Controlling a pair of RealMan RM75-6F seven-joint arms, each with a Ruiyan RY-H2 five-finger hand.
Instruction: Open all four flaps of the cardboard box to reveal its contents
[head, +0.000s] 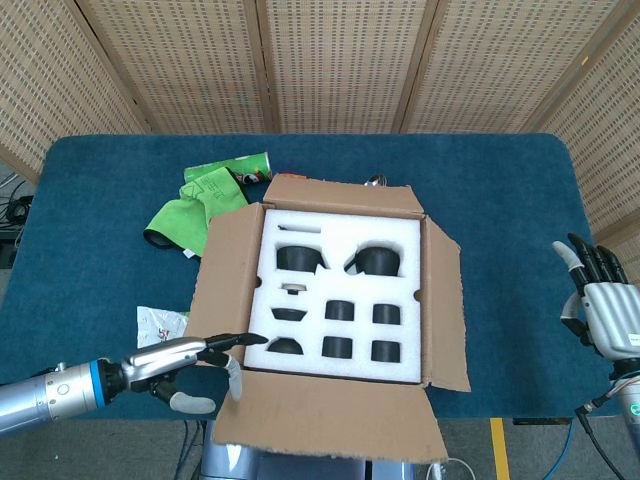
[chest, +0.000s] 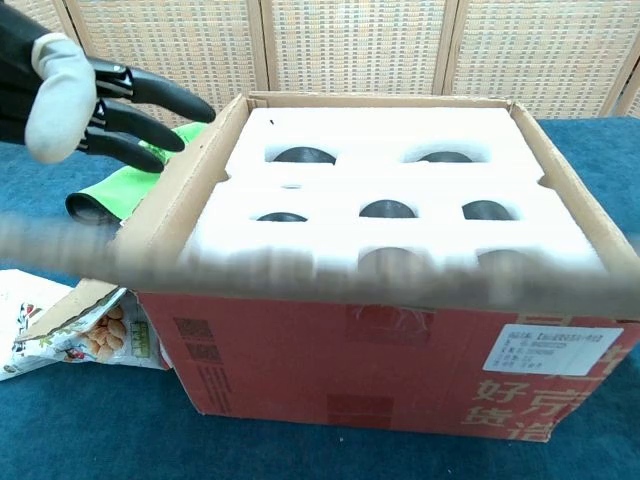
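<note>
Head view, operator: Report items from left to right.

Inspector: Left hand sits off the near-left corner of the cardboard box, fingers extended and spread, holding nothing. Its fingertips lie at the edge of the near flap, but contact cannot be confirmed. A snack packet lies on the table just beyond the hand. A green cloth and a green can lie past the box's far-left corner.

Operator: Box status?

Inspector: Box stands mid-table. All four flaps are folded outward. The near flap overhangs the table edge. A white foam insert fills the interior, with dark round parts seated in its recesses.

Operator: Chest view?

Inspector: Same box, red front wall, foam insert exposed. The near flap shows as a blurred band across the front. Left hand appears at upper left, fingers apart.

Operator: Right side?

Inspector: Right hand is well apart from the box, near the table's right edge, fingers apart, empty.
</note>
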